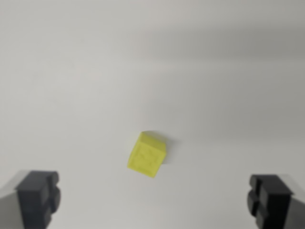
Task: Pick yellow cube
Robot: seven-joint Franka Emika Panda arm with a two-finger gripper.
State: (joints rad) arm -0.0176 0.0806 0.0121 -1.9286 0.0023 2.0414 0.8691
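Jaws spread wide and empty, held above the table (95, 71) so the cube (147, 155), lying loose and turned askew between them, can be straddled

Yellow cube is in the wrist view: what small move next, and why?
Probably descend straight toward the cube. The gripper is open, its fingers wide apart at the bottom corners, and the cube sits roughly midway between them on the bare white surface, untouched and slightly rotated.
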